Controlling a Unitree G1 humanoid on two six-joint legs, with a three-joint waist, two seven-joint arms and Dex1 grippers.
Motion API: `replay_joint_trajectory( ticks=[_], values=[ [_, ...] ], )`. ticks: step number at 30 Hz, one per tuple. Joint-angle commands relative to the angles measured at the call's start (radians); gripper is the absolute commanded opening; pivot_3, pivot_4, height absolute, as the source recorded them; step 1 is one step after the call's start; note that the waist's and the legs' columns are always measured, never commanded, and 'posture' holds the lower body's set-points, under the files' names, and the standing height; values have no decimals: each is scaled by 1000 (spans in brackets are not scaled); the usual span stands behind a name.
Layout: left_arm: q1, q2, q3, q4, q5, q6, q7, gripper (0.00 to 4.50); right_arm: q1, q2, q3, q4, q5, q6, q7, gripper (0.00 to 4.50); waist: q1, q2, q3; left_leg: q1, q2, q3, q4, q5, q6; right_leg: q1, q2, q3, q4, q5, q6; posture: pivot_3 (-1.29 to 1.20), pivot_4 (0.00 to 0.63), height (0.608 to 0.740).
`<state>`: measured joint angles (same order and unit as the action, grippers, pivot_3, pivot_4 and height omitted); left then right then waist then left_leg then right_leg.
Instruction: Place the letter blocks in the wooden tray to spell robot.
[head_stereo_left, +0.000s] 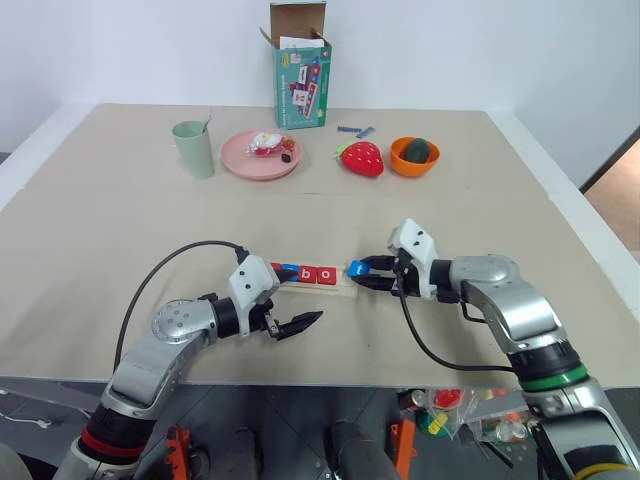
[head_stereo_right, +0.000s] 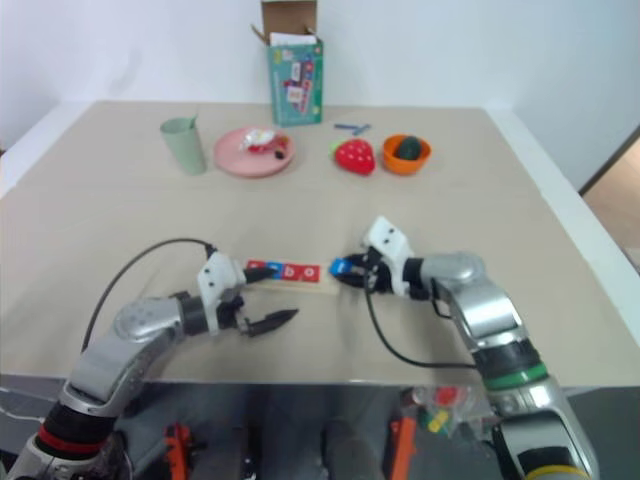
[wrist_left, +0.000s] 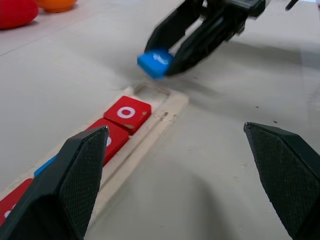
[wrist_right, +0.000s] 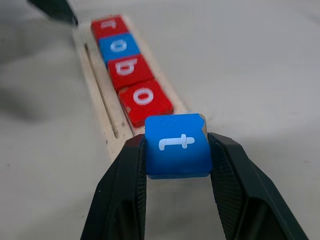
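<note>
Wooden tray (wrist_right: 107, 127) holds four letter blocks: r, o, b, o. Right gripper (wrist_right: 176, 150) clamps blue t block (wrist_right: 176, 144) just beyond tray's empty end. Left gripper (wrist_left: 185, 170) fingers spread wide beside tray, holding nothing.

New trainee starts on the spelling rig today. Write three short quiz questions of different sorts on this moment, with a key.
1. True or false: the right gripper is shut on the blue t block.
2. How many letter blocks lie in the wooden tray? A two; B four; C five.
3. Fill in: the tray's free slot is at the end nearer the ___ gripper.
Key: 1 true. 2 B: red r, blue o, red b, red o. 3 right; the left gripper hangs open beside the tray.
</note>
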<state>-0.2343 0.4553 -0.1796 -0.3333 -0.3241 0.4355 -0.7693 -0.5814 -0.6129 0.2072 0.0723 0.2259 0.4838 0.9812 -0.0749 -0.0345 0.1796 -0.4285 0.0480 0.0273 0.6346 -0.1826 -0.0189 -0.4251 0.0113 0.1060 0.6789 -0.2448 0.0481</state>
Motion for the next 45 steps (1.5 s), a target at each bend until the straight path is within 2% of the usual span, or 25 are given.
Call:
replay_joint_trajectory(
  ticks=[1,11,45],
  values=[
    [12,5,21,-43,-7,-10,10,4500,-60,5,21,59,-29,-77,56,1200,0,0,0,0,0,0,0,0,0,0,0,0,0,0,0,0,150,740],
    [24,7,25,-53,-7,-10,31,4500,-99,38,58,137,-72,-151,133,1200,0,0,0,0,0,-1,0,0,0,0,0,-1,0,1,0,0,150,740],
    [32,1,8,-61,0,-10,51,4500,-129,91,62,291,-136,-269,163,1200,-2,0,0,3,0,0,1,0,0,2,0,0,1,3,-1,0,150,740]
  ],
)
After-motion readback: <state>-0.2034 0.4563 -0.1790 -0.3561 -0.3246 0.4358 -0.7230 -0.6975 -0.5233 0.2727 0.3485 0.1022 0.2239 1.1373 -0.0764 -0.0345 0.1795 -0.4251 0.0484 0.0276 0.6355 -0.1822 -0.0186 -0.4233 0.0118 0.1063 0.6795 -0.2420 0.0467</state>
